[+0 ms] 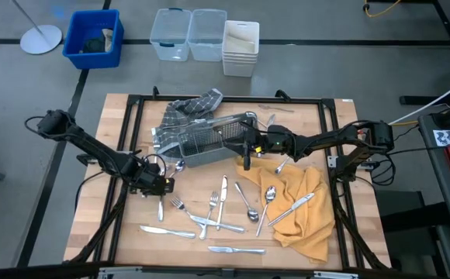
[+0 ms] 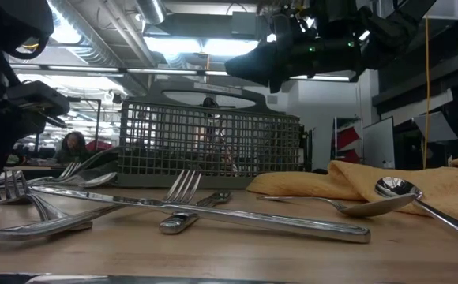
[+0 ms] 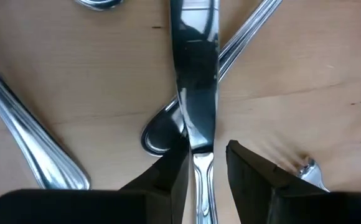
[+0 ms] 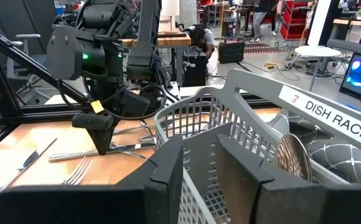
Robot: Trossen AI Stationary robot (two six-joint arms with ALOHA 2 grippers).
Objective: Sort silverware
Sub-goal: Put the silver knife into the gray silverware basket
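Note:
Several pieces of silverware [image 1: 217,209] lie scattered flat on the wooden table, some on an orange cloth [image 1: 299,213]. My left gripper [image 1: 158,186] points down over a knife [image 3: 194,81]. It is open, with one finger on either side of the knife's handle [image 3: 201,180]. The knife's blade lies across a spoon [image 3: 162,132]. My right gripper [image 1: 247,151] is level and open above the right end of the grey wire-mesh caddy [image 1: 209,143]. In the low view it hangs clear of the caddy's top [image 2: 213,106].
A checked towel [image 1: 195,105] lies behind the caddy. A fork [image 3: 311,171] and another handle [image 3: 34,146] lie close beside the left fingers. A black frame [image 1: 132,139] borders the table. Plastic bins [image 1: 188,35] stand on the floor beyond the far edge.

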